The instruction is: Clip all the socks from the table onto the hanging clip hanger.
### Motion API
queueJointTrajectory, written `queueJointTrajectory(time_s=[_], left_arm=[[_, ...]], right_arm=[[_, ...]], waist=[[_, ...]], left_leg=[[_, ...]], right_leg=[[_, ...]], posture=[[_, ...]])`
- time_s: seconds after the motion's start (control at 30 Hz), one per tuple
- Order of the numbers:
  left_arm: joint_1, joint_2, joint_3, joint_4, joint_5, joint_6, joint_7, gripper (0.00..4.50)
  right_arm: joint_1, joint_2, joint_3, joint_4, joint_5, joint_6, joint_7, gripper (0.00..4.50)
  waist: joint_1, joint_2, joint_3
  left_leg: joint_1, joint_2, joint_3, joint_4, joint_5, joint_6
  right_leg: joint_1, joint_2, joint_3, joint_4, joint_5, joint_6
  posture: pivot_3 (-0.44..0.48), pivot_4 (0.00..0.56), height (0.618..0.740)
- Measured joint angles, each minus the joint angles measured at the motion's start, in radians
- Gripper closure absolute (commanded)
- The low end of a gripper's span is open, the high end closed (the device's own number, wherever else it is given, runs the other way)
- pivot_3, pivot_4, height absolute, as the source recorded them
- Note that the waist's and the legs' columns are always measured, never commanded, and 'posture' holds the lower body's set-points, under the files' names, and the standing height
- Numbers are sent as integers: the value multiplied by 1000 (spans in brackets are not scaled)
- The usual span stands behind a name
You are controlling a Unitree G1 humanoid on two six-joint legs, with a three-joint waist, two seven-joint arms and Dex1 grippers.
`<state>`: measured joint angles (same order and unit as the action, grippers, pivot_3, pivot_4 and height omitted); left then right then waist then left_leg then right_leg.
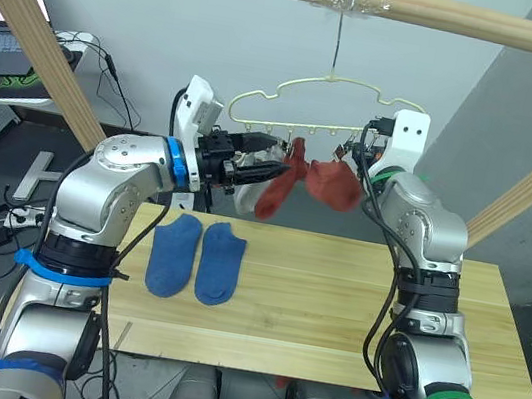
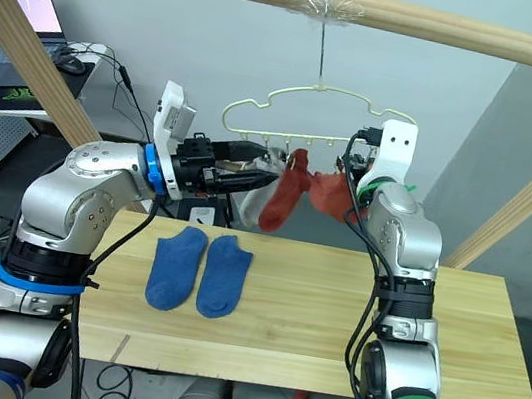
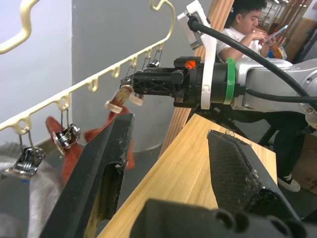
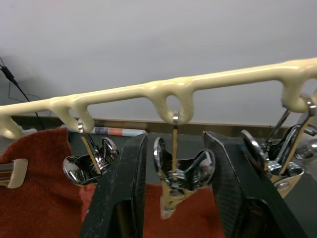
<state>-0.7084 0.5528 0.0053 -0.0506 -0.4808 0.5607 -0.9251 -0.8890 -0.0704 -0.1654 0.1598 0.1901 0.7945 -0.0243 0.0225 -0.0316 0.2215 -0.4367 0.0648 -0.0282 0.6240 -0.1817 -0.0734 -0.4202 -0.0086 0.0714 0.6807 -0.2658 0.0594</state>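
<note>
Under the wooden pole I keep my right pincer [image 4: 173,198] spread around a clip [image 4: 179,176] of the clip hanger [image 1: 308,93], the left pincer [image 3: 168,183] spread beside the rust-red socks [image 1: 327,184], two blue socks [image 1: 194,257] waiting on the bench [image 1: 331,301].

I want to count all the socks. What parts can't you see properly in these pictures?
- Light grey knit socks: head views, mostly hidden behind the left gripper.
- Rust-red knit sock: right wrist view, cut off by the edge and the black fingers.
- Right gripper: head views, tips hard to make out among the clips.
</note>
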Motion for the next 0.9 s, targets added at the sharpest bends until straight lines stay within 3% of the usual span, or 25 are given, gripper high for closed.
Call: queueJointTrajectory(time_s=[0.13, 0.33, 0.63, 0.73, 0.87, 0.9], left_arm=[[0, 0, 0, 0, 1, 0, 2, 1793], [1, 0, 0, 0, 9, 0, 12, 1793], [40, 19, -61, 1, 95, 6, 43, 1793], [84, 35, -103, 35, 139, 36, 59, 1218], [124, 47, -133, 124, 221, 13, 88, 25], [132, 50, -136, 145, 238, -1, 92, 25]], right_arm=[[-9, 0, 0, 5, 0, -1, 1, 2663], [-15, -2, 0, 23, -4, -6, 0, 4323], [-28, -7, -2, 39, -11, -21, -5, 4411], [-28, -7, -6, 39, -11, -21, -5, 4411], [-28, -8, -9, 39, -10, -21, -5, 4411], [-28, -8, -9, 39, -10, -20, -5, 4411]], waist=[[0, 0, 0], [0, 0, 0], [0, 0, 0], [0, 0, 0], [0, 0, 0], [0, 0, 0]], left_leg=[[0, 0, 0, 0, 0, 0], [0, 0, 0, 0, 0, 0], [0, 0, 0, 0, 0, 0], [0, 0, 0, 0, 0, 0], [0, 0, 0, 0, 0, 0], [0, 0, 0, 0, 0, 0]], right_leg=[[0, 0, 0, 0, 0, 0], [0, 0, 0, 0, 0, 0], [0, 0, 0, 0, 0, 0], [0, 0, 0, 0, 0, 0], [0, 0, 0, 0, 0, 0], [0, 0, 0, 0, 0, 0]], posture=[[177, 155, 740], [173, 153, 740], [169, 155, 740], [169, 157, 740], [166, 157, 740], [166, 157, 740]])
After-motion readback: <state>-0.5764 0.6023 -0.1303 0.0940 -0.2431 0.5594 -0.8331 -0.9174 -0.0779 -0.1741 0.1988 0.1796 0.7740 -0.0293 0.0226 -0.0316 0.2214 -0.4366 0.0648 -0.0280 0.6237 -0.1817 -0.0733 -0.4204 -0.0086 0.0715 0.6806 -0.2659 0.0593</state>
